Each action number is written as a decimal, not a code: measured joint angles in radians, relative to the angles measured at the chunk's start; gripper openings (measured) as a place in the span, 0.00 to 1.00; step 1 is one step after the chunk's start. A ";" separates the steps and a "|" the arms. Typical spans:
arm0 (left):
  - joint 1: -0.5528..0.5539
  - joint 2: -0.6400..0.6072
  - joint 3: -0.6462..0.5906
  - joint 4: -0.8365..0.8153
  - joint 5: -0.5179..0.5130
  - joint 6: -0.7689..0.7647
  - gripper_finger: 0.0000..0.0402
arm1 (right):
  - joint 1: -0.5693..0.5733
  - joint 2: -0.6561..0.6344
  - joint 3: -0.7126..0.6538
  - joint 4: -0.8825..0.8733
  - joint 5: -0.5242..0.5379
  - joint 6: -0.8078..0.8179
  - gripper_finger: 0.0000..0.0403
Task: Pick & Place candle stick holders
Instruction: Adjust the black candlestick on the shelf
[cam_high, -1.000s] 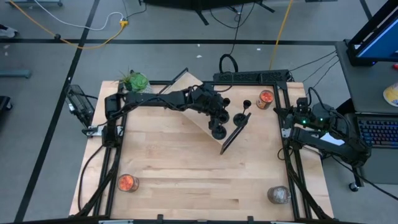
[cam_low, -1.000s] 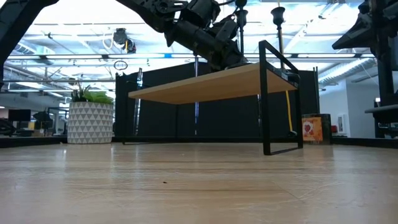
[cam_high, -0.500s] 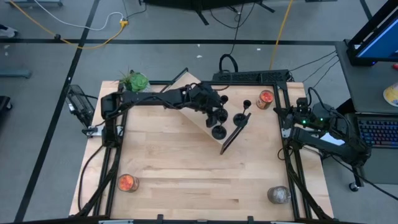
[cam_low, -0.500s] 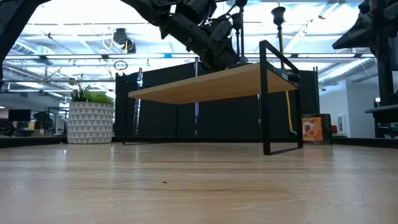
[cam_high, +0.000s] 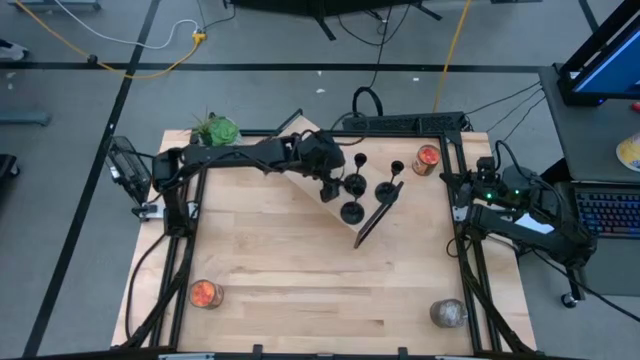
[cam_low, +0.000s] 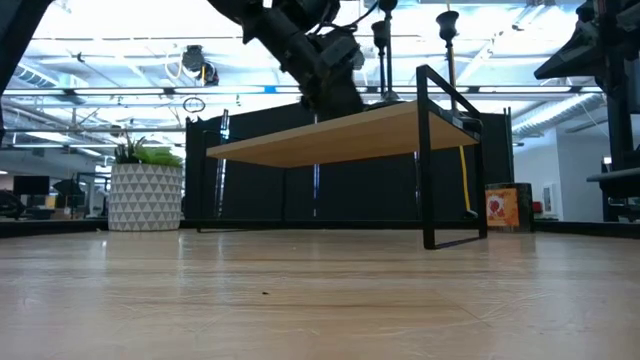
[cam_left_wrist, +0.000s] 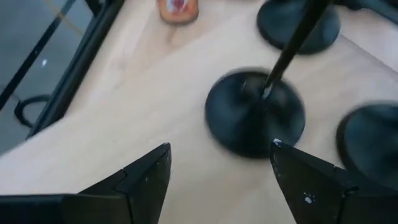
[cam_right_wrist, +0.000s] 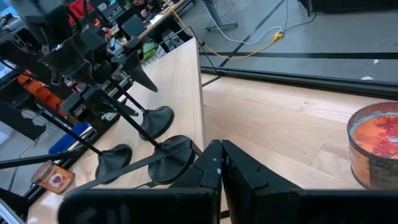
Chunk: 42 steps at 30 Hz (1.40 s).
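Three matte-black candle stick holders (cam_high: 351, 211) (cam_high: 355, 184) (cam_high: 386, 188) stand upright on their disc bases on a tilted-set raised wooden shelf (cam_high: 318, 198) at the table's far middle. My left gripper (cam_high: 333, 188) is open just left of them. In the left wrist view its fingers (cam_left_wrist: 149, 180) stand apart in front of one holder's base (cam_left_wrist: 255, 112) and touch nothing. My right gripper (cam_right_wrist: 221, 168) is shut and empty at the table's right edge. The holders' stems also show in the low view (cam_low: 380, 40).
The shelf has a black frame (cam_high: 378, 215). An orange-filled jar (cam_high: 427, 160) stands at the far right, another (cam_high: 205, 293) at the near left, a grey jar (cam_high: 447, 313) at the near right, and a potted plant (cam_high: 217, 130) at the far left.
My left gripper has drawn back from the holders toward the table's left edge. The three holders stand where they were.
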 joint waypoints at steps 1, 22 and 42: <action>0.000 -0.008 -0.001 -0.015 -0.003 0.000 0.70 | 0.000 0.000 0.000 0.001 0.001 0.000 0.00; -0.028 -0.222 -0.092 -0.277 -0.068 -0.217 0.70 | 0.001 0.220 -0.136 0.169 -0.235 0.000 0.00; -0.027 -0.388 -0.202 -0.185 -0.133 -0.274 0.70 | 0.122 0.396 -0.233 0.465 -0.283 0.107 0.00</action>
